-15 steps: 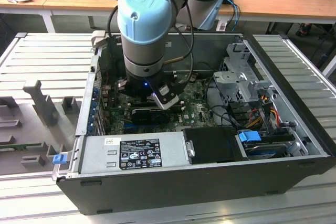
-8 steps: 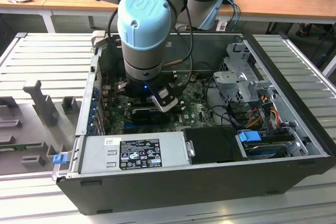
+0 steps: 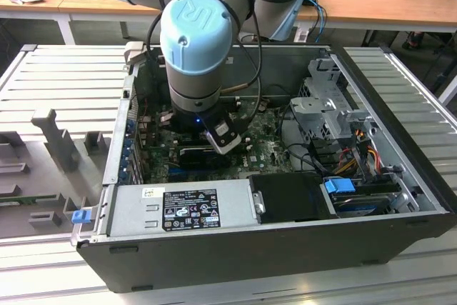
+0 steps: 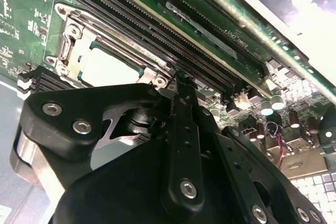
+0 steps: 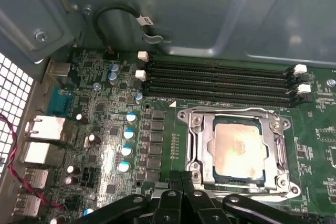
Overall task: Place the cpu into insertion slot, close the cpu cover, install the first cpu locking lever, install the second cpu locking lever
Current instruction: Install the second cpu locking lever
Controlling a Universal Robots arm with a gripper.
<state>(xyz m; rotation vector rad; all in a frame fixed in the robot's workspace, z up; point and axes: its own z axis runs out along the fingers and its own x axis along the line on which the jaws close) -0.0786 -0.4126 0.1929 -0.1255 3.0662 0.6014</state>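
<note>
Black linkage of the pincer (image 5: 181, 179) fills the near edge in both wrist views, its fingers drawn together with nothing between them, tips poised just beside the near rim of the cover (image 5: 273, 145). That suits pressing or hooking something at the socket edge rather than carrying a part.

The cpu (image 5: 237, 150) already lies flat in the slot (image 5: 207, 153), its pale face showing through the cover's window, and the cover looks folded down over it, framing the chip on all sides. Whether either locking lever is latched I cannot tell.

In the first wrist view the long memory slots (image 5: 218, 80) run just beyond the socket. The second wrist view shows the same chip (image 4: 107, 66) from low and oblique. The exterior view shows the arm (image 3: 196, 41) plunging into the open case (image 3: 400, 119), hiding the socket, with the power supply (image 3: 178, 208) along the near wall.
</note>
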